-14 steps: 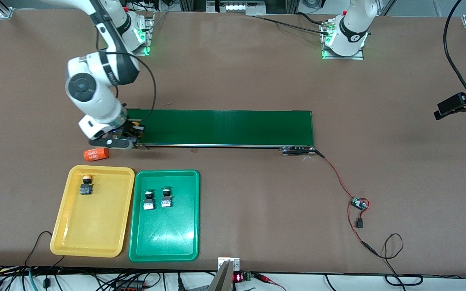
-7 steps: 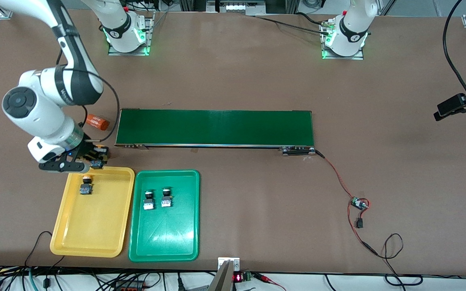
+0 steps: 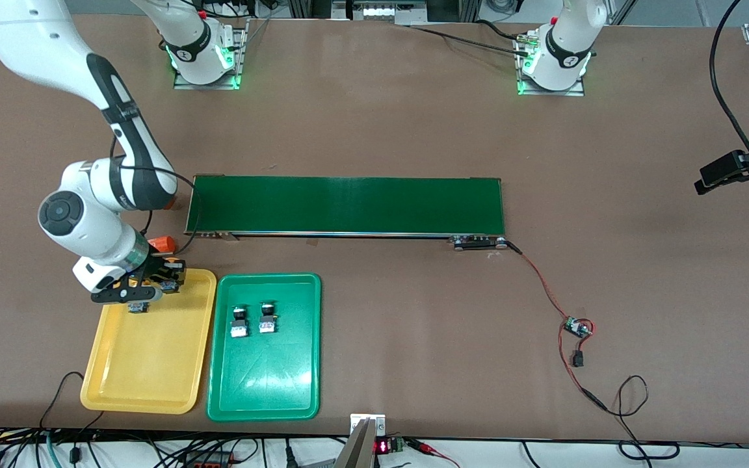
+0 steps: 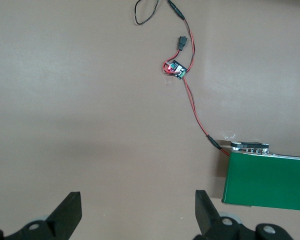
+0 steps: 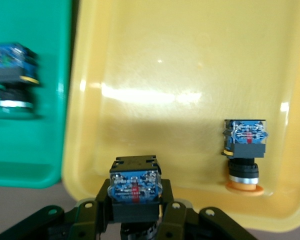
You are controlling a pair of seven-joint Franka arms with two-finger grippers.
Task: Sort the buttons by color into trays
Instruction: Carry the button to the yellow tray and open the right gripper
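The right gripper (image 3: 153,281) hangs over the corner of the shallow yellow plastic tray (image 3: 153,377) that lies toward the dark-green conveyor belt (image 3: 348,205), its jaws clamped on a small push-button switch with a black blocky body (image 5: 135,192); its cap is hidden below the jaws, so I cannot tell its colour. Inside that same tray, near the same rim, lies a yellow-capped button (image 5: 244,150), on its side with the cap toward the rim. The matching shallow green plastic tray (image 3: 264,383) sits just beside the yellow one and holds two more buttons (image 3: 252,320), side by side in the half toward the belt. An orange cylinder (image 3: 161,244) lies on the brown surface (image 3: 413,338) between the belt's end and the yellow tray. The step in hand looks like the last placement: the held switch is being carried in over the yellow tray. The next move calls for lowering it onto bare tray floor, clear of the button already there, then parting the jaws. The left gripper (image 4: 135,217) waits, jaws wide apart, above bare surface near the belt's other end.
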